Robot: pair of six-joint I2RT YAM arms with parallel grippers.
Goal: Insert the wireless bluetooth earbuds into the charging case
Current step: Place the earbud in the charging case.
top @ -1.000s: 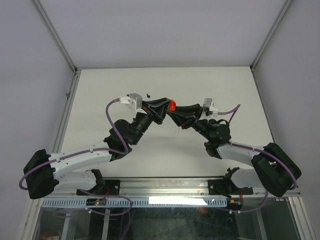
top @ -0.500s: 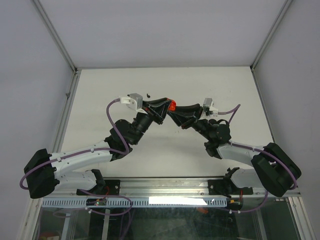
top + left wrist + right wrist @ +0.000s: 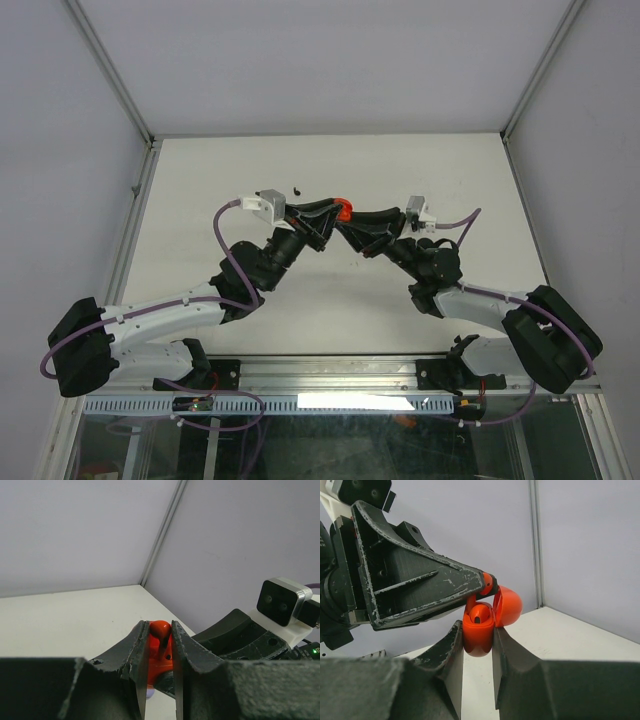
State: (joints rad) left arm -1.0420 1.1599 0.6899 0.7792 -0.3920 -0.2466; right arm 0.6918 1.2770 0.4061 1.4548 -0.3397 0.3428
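1. Our right gripper (image 3: 477, 629) clamps the red charging case (image 3: 478, 642), its lid open, above the table (image 3: 420, 170).
2. Our left gripper (image 3: 159, 626), nearly closed, pinches a red earbud (image 3: 487, 583) at the case's open top.
3. We see a black earbud (image 3: 297, 190) lying beyond the case, leftward.
4. Since a second ago, the left gripper has edged slightly; the case stays put.

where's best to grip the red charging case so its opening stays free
Grip the red charging case by its rounded lower body, from the bottom end, pinching across its sides. The lid stands hinged open above, so the opening stays clear for the red earbud in the left end effector. The right end effector holds it so.
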